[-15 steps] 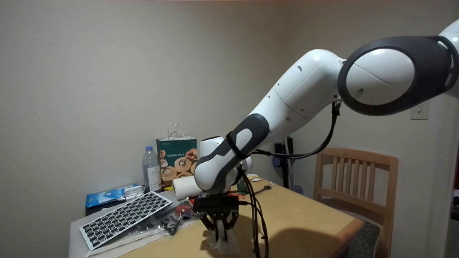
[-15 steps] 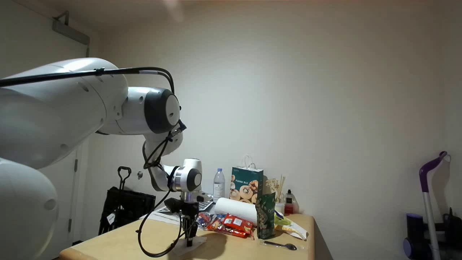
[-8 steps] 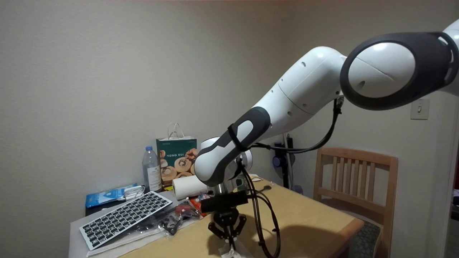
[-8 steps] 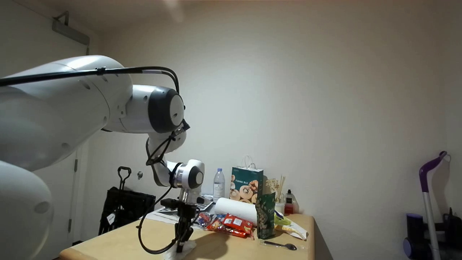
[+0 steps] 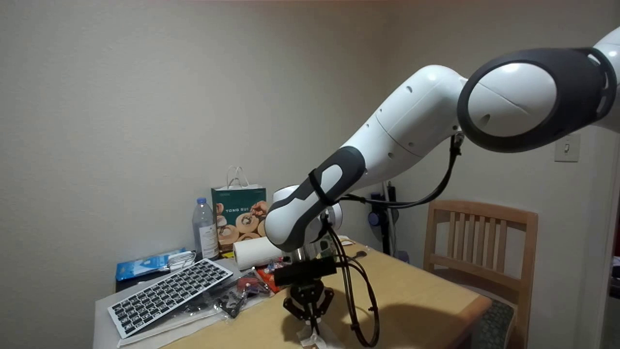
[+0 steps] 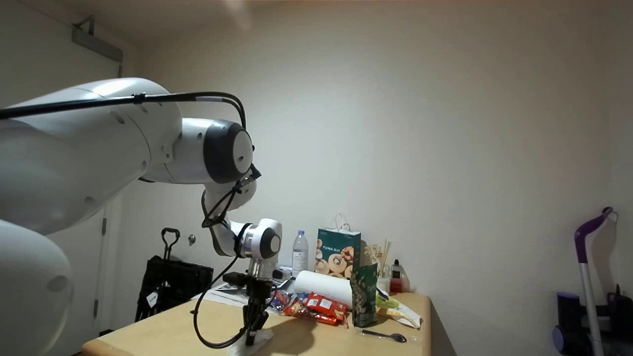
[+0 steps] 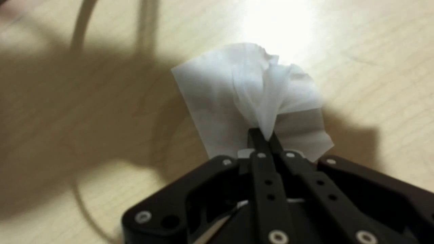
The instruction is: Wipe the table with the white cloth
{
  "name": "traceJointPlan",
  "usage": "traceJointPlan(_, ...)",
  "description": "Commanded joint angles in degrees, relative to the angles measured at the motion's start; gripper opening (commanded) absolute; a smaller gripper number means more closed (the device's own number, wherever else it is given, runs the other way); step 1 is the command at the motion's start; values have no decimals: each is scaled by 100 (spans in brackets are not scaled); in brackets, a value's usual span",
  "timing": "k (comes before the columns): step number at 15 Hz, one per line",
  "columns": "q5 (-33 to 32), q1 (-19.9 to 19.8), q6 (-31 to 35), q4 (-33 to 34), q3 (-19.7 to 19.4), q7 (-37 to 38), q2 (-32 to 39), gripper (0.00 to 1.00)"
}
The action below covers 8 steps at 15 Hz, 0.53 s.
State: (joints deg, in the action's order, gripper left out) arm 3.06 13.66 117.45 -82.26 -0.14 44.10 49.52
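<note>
Well, cloth [image 7: 217, 98] edges (open table [image 7: 383, 81] around).

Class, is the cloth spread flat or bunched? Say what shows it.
Partly bunched: in the wrist view, the cloth is gathered into folds where the gripper pinches it, while its outer corners fan out.

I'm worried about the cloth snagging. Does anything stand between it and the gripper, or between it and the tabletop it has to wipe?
Nothing visible does: the gripper pinches the white cloth, which rests on the table. Elsewhere on it, red packets, a green pouch and a spoon would probably block longer strokes toward them.
</note>
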Motion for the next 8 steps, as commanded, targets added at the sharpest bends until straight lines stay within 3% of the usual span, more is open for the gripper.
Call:
traceJointPlan(1, 325, -341, 630, -3, -58, -56, 190, 0)
traceJointPlan(5, 1051, -932, 733, -96, 35, -238, 183, 0)
traceJointPlan(6, 781, -624, 541, 31, -99, -26, 68, 0)
traceJointPlan(8, 817, -737, 538, 41, -116, -51, 72, 2)
